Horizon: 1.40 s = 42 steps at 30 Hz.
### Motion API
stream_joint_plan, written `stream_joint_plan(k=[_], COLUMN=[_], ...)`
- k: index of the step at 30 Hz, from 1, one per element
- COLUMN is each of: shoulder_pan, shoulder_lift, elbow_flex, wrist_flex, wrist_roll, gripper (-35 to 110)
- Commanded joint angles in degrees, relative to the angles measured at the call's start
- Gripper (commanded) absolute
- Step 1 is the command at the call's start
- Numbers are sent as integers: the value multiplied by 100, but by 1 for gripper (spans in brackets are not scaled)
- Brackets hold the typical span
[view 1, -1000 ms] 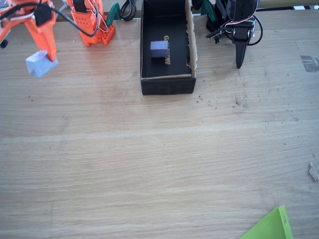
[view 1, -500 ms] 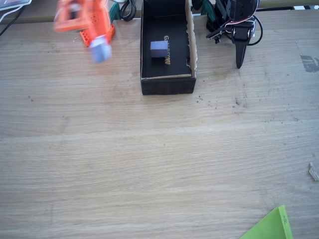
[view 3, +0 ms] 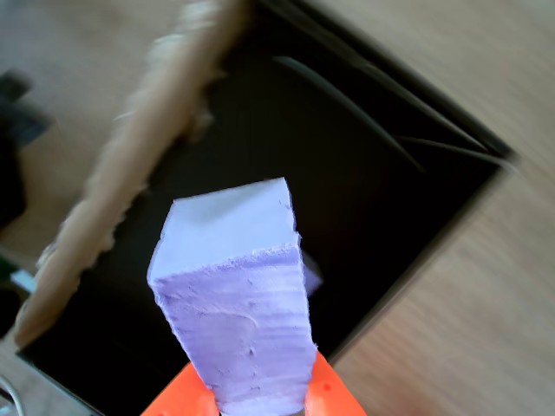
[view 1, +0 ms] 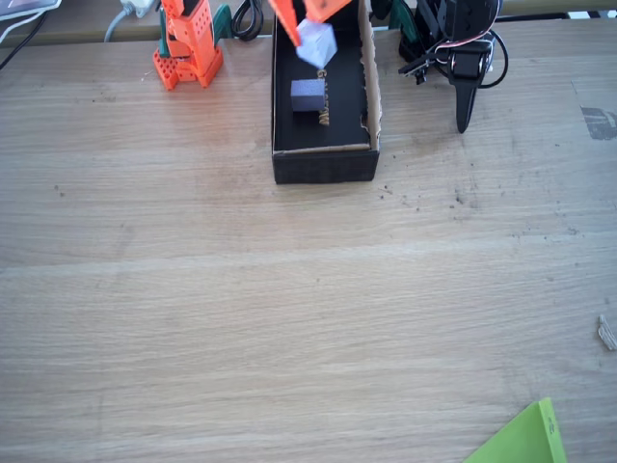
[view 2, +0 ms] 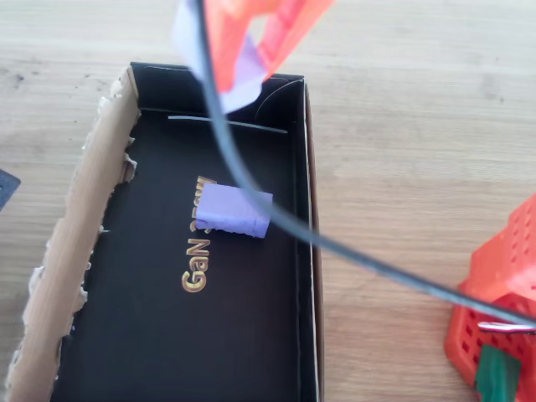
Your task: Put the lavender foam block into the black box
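In the wrist view my gripper [view 3: 260,400] is clamped on the lavender foam block [view 3: 238,303], whose long axis runs straight out from the orange fingers [view 3: 334,400], free end forward. Beyond it lies the black box [view 3: 390,208], open side up. In the fixed view the block hangs tilted above the box's far end, over a second lavender block [view 1: 308,95] on the floor near the gold lettering [view 2: 198,251]. Bare bench [view 1: 289,318] surrounds the box.

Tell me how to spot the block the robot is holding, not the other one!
Find the black box at the table's far edge in the fixed view. Above it, the orange gripper pinches a pale lavender block, held in the air. The other block lies flat on the box floor by gold letters.
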Motion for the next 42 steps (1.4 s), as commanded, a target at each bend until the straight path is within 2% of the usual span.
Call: stream_joint_plan(k=[1, 3, 10, 24, 28, 32, 35, 38, 40, 42], shoulder_pan=[-18, -35, -9, 114, 325, 712, 1521, 3208, 4737, 6205], shoulder_lift=[35, 97, 132, 185, 246, 1081, 2224, 3393, 3762, 3832], elbow_flex=[-237, -246, -246, -202, -167, 536, 1494, 2373, 2769, 3111], wrist_flex=[18, -44, -26, 0, 229, 431, 431, 413, 237, -448], wrist_roll=[123, -105, -1503, -1380, -923, 53, 554, 650, 105, -809], gripper=[0, 1, 38, 29, 0, 0, 0, 0, 0, 0])
